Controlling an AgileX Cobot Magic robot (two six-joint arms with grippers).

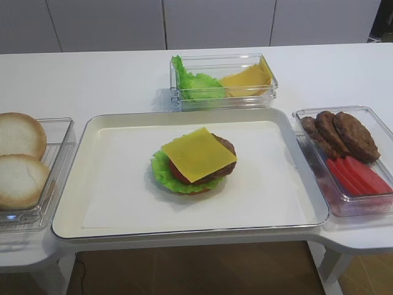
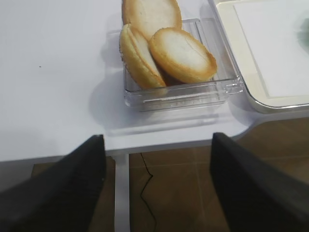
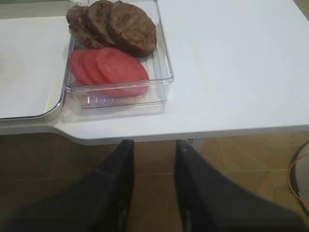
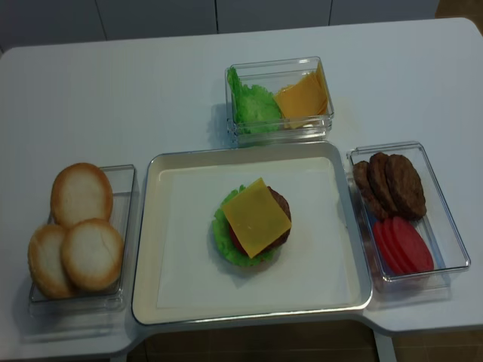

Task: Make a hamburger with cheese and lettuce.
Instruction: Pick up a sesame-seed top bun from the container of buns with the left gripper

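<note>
Both end effectors hang empty off the table's front edge: left end effector (image 2: 157, 186) wide apart, right end effector (image 3: 153, 186) slightly parted. Cheese (image 4: 256, 216) tops the hamburger (image 4: 260, 245).

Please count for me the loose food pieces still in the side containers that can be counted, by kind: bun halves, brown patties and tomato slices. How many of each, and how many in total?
Bun halves: 3
Brown patties: 3
Tomato slices: 3
Total: 9
The spare cheese and lettuce in the back container overlap too much to count.
</note>
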